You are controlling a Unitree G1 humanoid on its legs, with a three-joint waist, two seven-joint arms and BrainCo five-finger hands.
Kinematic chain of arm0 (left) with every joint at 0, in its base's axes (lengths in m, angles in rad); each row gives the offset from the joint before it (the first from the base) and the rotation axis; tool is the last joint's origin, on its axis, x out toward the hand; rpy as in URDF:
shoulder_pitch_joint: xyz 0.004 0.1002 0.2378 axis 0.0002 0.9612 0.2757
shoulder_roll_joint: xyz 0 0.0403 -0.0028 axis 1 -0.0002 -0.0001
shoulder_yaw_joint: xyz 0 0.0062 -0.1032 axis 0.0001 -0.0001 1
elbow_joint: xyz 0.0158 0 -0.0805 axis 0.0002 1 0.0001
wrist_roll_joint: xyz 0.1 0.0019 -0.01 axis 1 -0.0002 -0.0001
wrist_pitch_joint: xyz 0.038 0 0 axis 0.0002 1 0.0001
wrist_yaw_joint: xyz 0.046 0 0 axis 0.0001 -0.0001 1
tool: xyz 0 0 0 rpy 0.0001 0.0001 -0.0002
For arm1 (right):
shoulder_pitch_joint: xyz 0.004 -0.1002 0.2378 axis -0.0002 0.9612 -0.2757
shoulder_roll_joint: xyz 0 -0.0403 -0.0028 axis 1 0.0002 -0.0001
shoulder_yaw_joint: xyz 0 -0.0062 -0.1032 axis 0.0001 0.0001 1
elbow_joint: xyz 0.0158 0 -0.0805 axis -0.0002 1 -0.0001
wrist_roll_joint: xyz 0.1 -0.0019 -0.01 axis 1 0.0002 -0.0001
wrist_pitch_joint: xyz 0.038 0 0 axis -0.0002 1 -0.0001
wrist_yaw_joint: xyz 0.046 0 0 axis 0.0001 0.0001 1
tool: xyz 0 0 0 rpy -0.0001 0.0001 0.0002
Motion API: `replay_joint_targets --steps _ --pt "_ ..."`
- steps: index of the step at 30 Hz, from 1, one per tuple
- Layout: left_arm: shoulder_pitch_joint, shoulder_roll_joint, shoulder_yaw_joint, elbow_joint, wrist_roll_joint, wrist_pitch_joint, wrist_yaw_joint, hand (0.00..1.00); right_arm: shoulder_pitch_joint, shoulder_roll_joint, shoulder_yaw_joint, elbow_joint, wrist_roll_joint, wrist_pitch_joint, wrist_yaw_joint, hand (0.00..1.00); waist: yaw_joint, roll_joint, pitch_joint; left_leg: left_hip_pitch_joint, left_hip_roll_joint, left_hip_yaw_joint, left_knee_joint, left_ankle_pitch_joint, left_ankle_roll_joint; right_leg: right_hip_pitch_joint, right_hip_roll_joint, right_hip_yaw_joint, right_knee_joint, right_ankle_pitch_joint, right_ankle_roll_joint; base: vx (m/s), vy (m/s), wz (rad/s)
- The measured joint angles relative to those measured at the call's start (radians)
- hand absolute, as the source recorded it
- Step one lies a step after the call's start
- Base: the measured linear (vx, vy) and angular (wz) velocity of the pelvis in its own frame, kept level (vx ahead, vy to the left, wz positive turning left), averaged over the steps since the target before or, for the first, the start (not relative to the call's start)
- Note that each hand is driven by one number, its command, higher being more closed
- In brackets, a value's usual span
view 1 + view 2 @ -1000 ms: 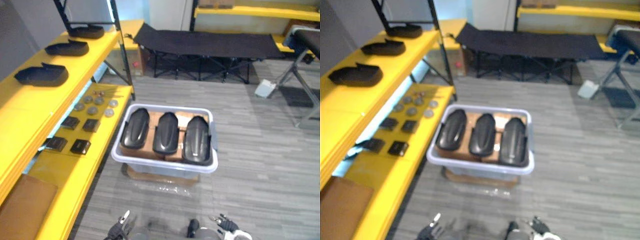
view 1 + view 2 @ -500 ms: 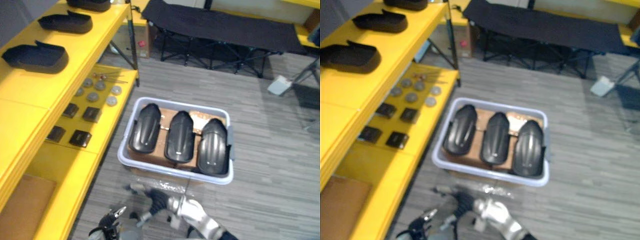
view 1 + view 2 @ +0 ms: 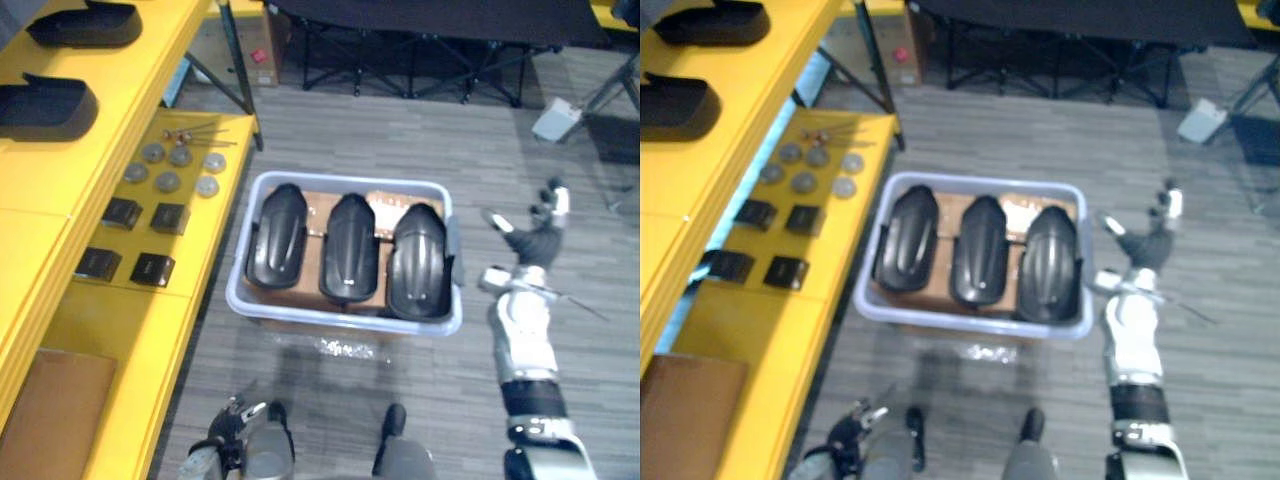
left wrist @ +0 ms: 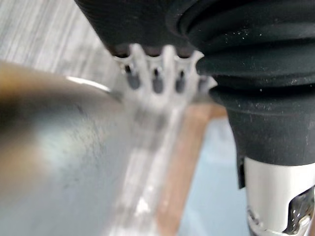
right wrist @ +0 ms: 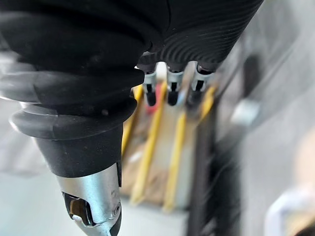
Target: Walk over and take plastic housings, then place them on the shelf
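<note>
Task items: 3 black plastic housings, each a glossy, elongated shell with a rounded far end and a domed back: left housing, middle housing, right housing.
Position of task items: side by side, lengthwise, inside a pale grey plastic bin. They lie on a brown cardboard insert, close together, domed side up.
Bin: stands on the grey plank floor, just beside the lower level of the yellow shelf. A scrap of clear plastic film lies on the floor at the bin's near edge.
Shelf, upper level: 2 more black housings of similar make, the nearer shelved housing and the farther shelved housing, hollow side up and well apart.
Shelf, lower level: a group of round grey discs; nearer, 4 small black square blocks in 2 pairs; a flat brown cardboard sheet at the near end.
Right hand: held up over the floor just right of the bin, fingers spread and thumb out, grasping nothing, clear of the bin and housings.
Left hand: low at the near edge of the left eye view, apart from the bin; it is open and holding nothing.
Background: a black folding cot beyond the bin.
</note>
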Motion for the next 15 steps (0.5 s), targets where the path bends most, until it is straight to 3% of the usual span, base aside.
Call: replay_joint_targets --steps 7,15 --pt "-0.043 0.051 0.0 0.005 0.001 -0.016 0.007 0.0 -0.086 -0.071 -0.013 0.255 0.098 0.003 -0.001 0.0 0.04 -0.03 0.071 -0.128 0.006 -0.059 0.073 -0.005 0.003 -0.085 0.007 -0.033 0.057 -0.009 -0.011 -0.09 0.011 0.16" --pt "-0.049 0.057 -0.033 0.008 -0.005 -0.023 0.009 0.0 -0.224 -0.152 -0.008 0.492 0.149 0.03 0.036 0.0 0.08 -0.014 0.102 -0.2 -0.029 -0.106 0.098 0.005 0.013 -0.137 -0.027 -0.058 0.123 -0.04 -0.004 0.01 0.027 0.19"
